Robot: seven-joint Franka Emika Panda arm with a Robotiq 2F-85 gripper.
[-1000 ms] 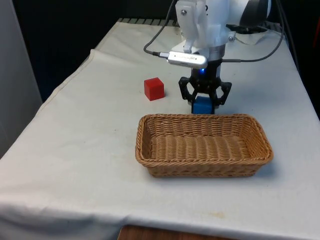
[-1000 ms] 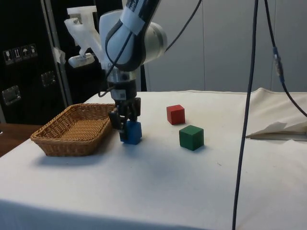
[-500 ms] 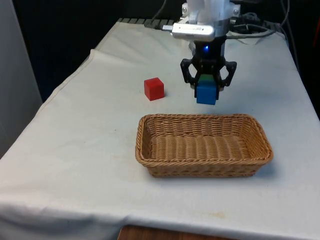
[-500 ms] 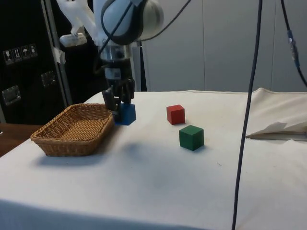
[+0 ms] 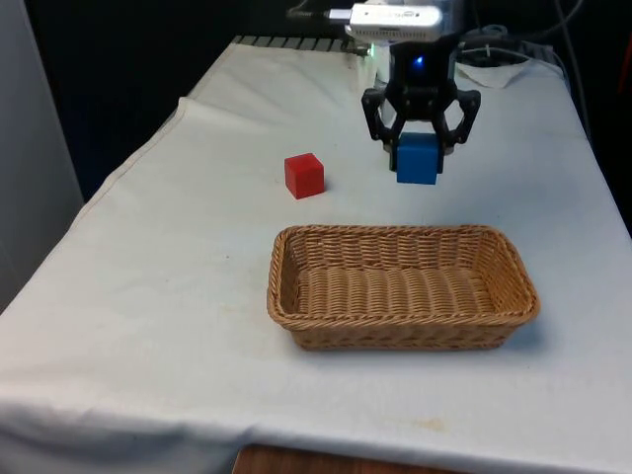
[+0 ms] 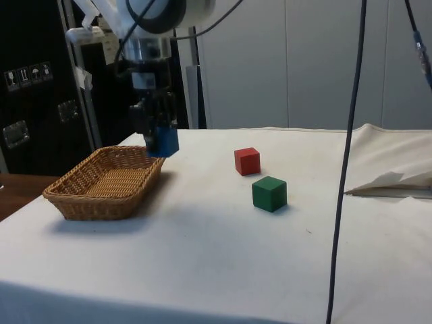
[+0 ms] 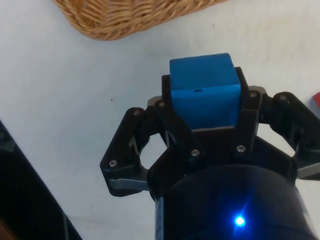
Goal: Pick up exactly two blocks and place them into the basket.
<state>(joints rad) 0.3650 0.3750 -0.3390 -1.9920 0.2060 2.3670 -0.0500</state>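
Note:
My gripper [image 5: 420,148] is shut on a blue block [image 5: 418,158], holding it in the air just beyond the far rim of the wicker basket [image 5: 296,296]. From the side, the blue block [image 6: 163,140] hangs above the basket's [image 6: 74,199] far corner, gripper [image 6: 156,135] over it. In the wrist view the blue block [image 7: 205,92] sits between the black fingers [image 7: 172,127], with the basket's rim [image 7: 120,20] beyond it. A red block [image 5: 304,175] rests on the cloth to the front view's left of the gripper. A green block [image 6: 269,193] stands near the red block [image 6: 247,160].
The basket holds nothing. A thick black cable [image 6: 344,169] hangs down in the side view's foreground. Crumpled cloth [image 6: 391,182] lies at the table's edge beyond the green block.
The gripper has risen from the table with the blue block in it and shifted towards the basket; the red and green blocks have not moved.

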